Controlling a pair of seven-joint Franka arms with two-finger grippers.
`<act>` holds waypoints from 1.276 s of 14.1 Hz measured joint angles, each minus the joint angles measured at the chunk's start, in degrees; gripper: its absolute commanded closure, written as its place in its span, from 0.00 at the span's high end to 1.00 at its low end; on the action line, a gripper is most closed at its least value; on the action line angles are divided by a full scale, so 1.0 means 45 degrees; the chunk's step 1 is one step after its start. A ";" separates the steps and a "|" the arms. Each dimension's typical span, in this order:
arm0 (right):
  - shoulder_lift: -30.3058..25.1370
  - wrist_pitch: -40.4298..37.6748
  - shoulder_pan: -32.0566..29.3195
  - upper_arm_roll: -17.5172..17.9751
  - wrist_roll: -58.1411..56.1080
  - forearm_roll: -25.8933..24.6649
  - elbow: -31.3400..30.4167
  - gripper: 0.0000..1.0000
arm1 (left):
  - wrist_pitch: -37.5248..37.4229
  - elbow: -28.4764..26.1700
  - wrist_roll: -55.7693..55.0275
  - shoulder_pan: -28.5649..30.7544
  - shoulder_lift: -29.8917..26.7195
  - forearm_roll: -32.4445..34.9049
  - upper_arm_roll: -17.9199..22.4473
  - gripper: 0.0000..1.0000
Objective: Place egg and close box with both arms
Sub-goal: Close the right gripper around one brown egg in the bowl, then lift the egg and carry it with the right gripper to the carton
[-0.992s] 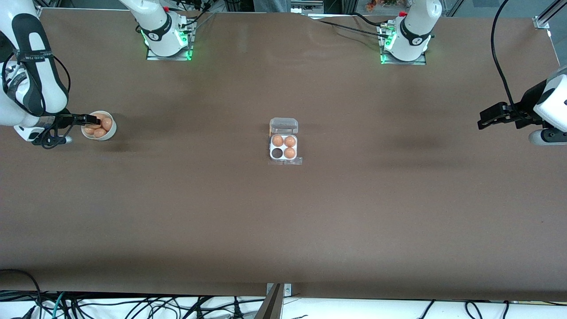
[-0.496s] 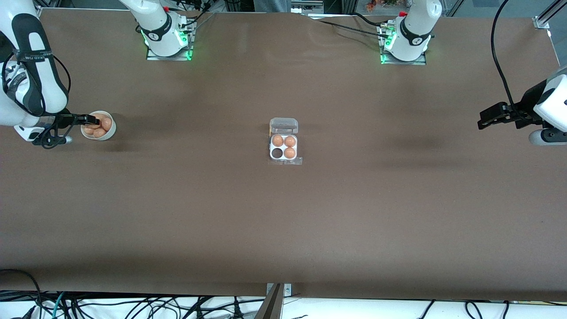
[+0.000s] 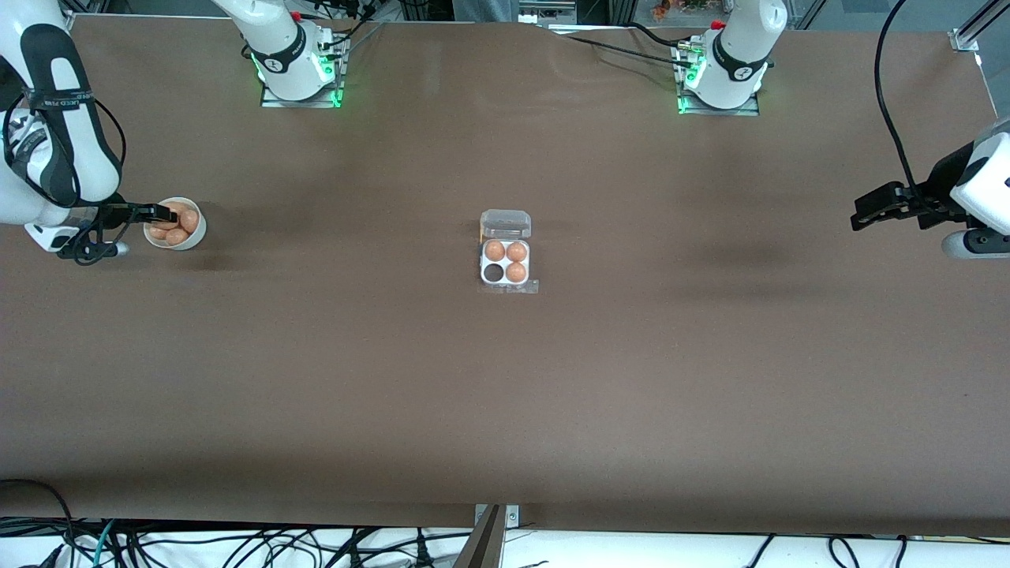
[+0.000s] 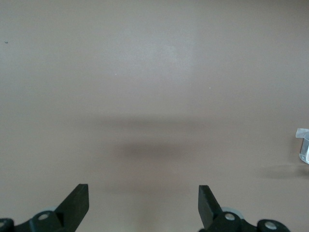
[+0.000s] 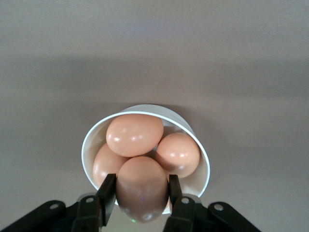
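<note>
My right gripper [image 5: 141, 186] is shut on an orange-brown egg [image 5: 141, 187] over the round white bowl [image 3: 192, 234] at the right arm's end of the table; in the front view the right gripper [image 3: 167, 213] reaches over the bowl's rim. The box [image 3: 505, 263] lies mid-table, its clear lid [image 3: 506, 224] hinged open. Three eggs fill its white tray, and the cell [image 3: 494, 273] nearest the camera on the right arm's side is empty. My left gripper [image 3: 860, 217] waits open above bare table at the left arm's end, its fingers [image 4: 77, 203] spread with nothing between them.
Three more eggs [image 5: 135, 134] lie in the bowl [image 5: 203, 166]. A corner of the box [image 4: 304, 145] shows at the edge of the left wrist view. Both arm bases [image 3: 296, 67] stand along the table's edge farthest from the camera. Cables hang below the near edge.
My right gripper has closed on the egg over the bowl. Neither arm has shifted noticeably, and the box has not moved.
</note>
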 measured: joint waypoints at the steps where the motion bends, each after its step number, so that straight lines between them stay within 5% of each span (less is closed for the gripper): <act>1: -0.0001 -0.0257 0.0007 0.0005 0.0022 0.0012 0.0132 0.40 | 0.0000 0.0000 0.0000 0.0000 0.0000 0.0000 0.0000 1.00; 9: -0.0057 -0.3101 0.0782 0.0427 0.1947 0.0084 0.2376 0.40 | 0.0000 0.0000 0.0000 0.0000 0.0000 0.0000 0.0000 1.00; 18: 0.0013 -0.3935 0.7247 0.0655 1.0772 0.0167 0.4369 0.40 | 0.0000 0.0000 0.0000 0.0000 0.0000 0.0000 0.0000 1.00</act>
